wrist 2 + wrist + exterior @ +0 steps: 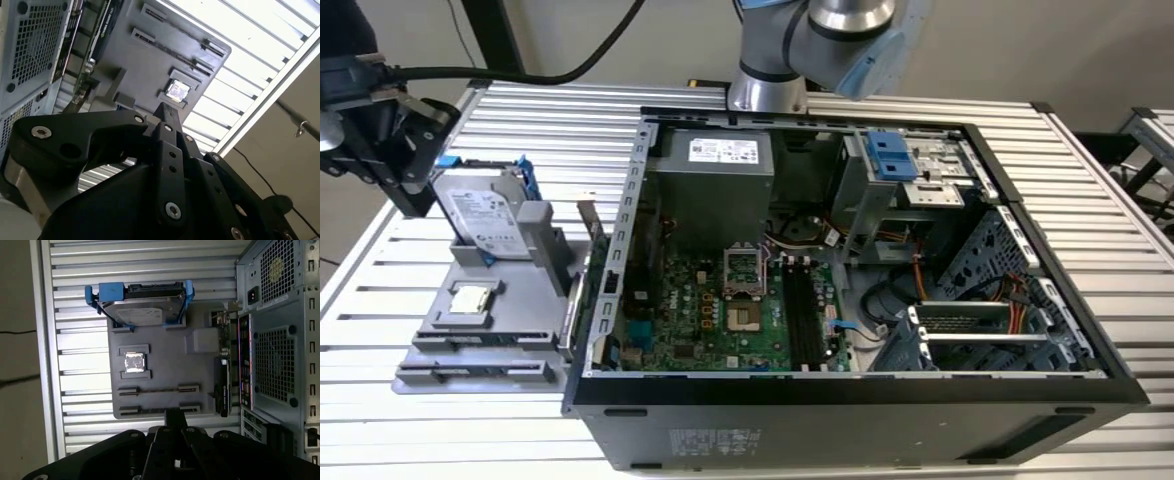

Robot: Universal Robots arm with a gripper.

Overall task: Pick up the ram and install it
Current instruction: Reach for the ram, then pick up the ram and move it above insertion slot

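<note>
My gripper (411,195) hangs at the exterior view's left, above the outer edge of a grey fixture tray (520,305). In both wrist views its black fingers meet in one narrow tip (175,415) (167,112), shut, and I see nothing between them. That tip is over the tray's edge, by two long card holders (157,389). The ram is in those holders. The long black memory slots (807,320) lie on the green motherboard inside the open computer case (854,425). I cannot tell whether a stick sits in them.
On the tray (165,355) stand a silver hard drive in blue rails (487,215) (140,307) and a small square chip (474,297) (134,362). One upright card stands at the tray's edge next to the case. The case's back panel (280,340) is close beside the tray on the slatted metal table (400,420).
</note>
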